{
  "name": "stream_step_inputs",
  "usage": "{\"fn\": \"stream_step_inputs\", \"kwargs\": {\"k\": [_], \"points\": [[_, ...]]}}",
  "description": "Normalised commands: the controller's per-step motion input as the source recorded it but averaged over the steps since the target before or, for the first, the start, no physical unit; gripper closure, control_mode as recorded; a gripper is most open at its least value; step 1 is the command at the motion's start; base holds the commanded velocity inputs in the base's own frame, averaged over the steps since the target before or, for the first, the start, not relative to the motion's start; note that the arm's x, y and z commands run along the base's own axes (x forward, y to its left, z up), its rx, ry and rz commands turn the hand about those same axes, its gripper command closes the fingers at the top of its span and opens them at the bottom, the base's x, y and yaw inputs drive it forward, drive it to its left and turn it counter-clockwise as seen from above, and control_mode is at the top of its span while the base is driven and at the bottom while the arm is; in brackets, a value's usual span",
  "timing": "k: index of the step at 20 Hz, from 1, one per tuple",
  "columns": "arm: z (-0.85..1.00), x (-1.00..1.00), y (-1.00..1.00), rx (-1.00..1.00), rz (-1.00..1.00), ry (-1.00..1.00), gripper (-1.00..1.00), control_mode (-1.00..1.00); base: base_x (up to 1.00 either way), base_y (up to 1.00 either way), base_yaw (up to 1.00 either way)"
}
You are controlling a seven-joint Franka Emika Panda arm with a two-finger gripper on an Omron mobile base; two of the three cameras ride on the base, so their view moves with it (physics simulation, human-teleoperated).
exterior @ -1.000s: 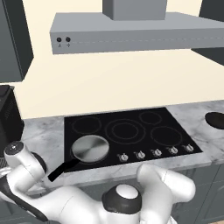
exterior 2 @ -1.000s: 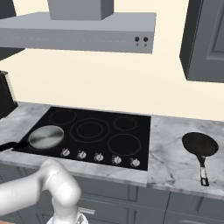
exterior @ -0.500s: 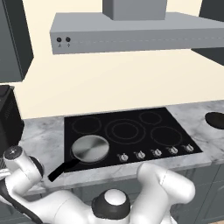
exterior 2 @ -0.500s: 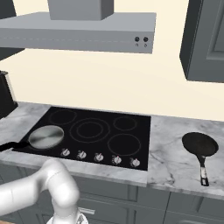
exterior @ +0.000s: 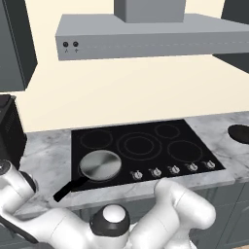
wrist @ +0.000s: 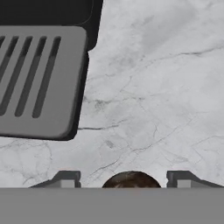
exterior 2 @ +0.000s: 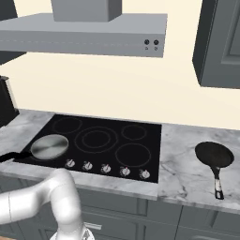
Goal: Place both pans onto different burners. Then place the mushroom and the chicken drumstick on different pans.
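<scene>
— Where have the pans got to?

— The silver pan (exterior: pixel 100 164) sits on the front left burner (exterior 2: pixel 49 146) of the black cooktop (exterior: pixel 146 146), its black handle sticking out over the front edge toward the left. The dark pan (exterior 2: pixel 214 155) is off on the marble bench (exterior 2: pixel 183 159), well to the right of the cooktop, with its handle pointing toward the front edge. The other burners carry nothing.

— And the claw?

— The arm (exterior: pixel 160 223) is folded low in front of the bench. From the camera on the hand, the claw (wrist: pixel 124 180) hangs over a stretch of veined marble, and its two tips stand apart, one on each side of a small rounded brown thing (wrist: pixel 131 180). The tips look clear of it on both sides, so I would call the claw partly spread with nothing gripped, though only the top of that brown thing shows.

— Is that the mushroom?

— It looks like a brown cap, but too little of it shows to be sure. Further out on the marble there is a grey slotted appliance (wrist: pixel 39 81) with a dark edge.

— The drumstick?

— I cannot pick it out.
</scene>
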Motion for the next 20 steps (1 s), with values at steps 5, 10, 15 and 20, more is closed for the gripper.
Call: {"fn": "stream_step_inputs", "kwargs": {"k": [5, 10, 15, 20], "points": [[-0.65, 0.00, 0.00, 0.00, 0.00, 0.00, 1.00, -1.00, 0.00, 0.00, 0.00], [-0.09, -0.28, -0.33, 0.00, 0.00, -0.09, 1.00, -1.00, 0.00, 0.00, 0.00], [0.09, -0.28, -0.76, 0.09, -0.02, -0.13, 1.00, -1.00, 0.00, 0.00, 0.00], [0.12, -0.01, -0.98, 0.15, -0.09, -0.08, 1.00, -1.00, 0.00, 0.00, 0.00]]}}
